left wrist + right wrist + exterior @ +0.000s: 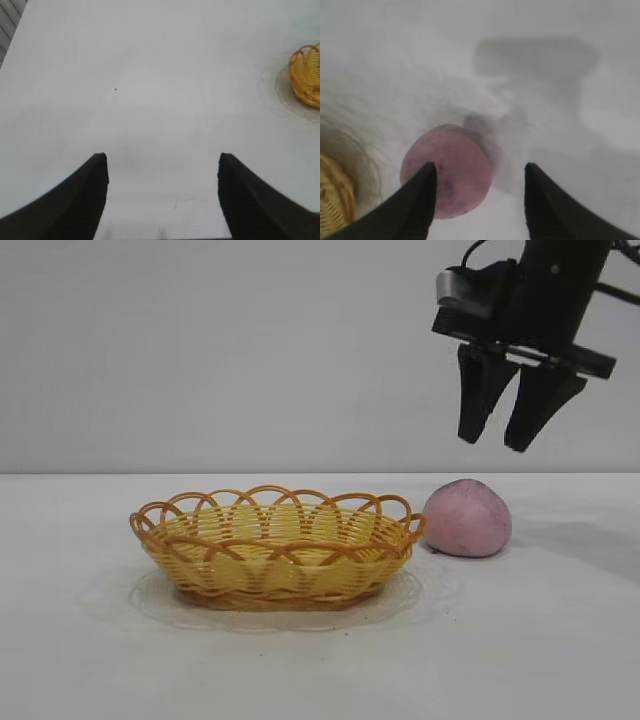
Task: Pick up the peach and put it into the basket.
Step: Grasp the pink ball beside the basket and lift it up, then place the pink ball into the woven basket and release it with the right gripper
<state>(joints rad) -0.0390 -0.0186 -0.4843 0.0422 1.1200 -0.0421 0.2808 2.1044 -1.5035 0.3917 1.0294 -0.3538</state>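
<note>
right claw [510, 443]: black, two fingers spread with nothing between them, pointed steeply down, hanging in the air above and a little to the right of the peach; well clear of it, no contact.

left claw [162, 200]: fingers spread, empty, over bare bench far off to the side; only an edge of the basket in its wrist view; idle.

peach [467, 518]: pinkish-mauve, matte, dome-shaped lump, flat side down on the white bench [560, 640], just beside the right end of the basket, close to touching the rim though contact cannot be told. seen from the right wrist, partly behind one finger rather than centred in the gap.

basket [275, 548]: shallow oval wicker, yellow-orange, looped rim, nothing seen inside, middle of the bench.

handling, judged: probably light and firm, likely a model fruit; dull skin should give decent friction, but rounded flanks could squirt out of a high pinch. best hold: across the widest part of the dome, low on the sides, fingers straddling it evenly. claw needs shifting toward the basket side to centre first. basket light, easily nudged.

status: grasp not yet made; peach not yet lifted.
</note>
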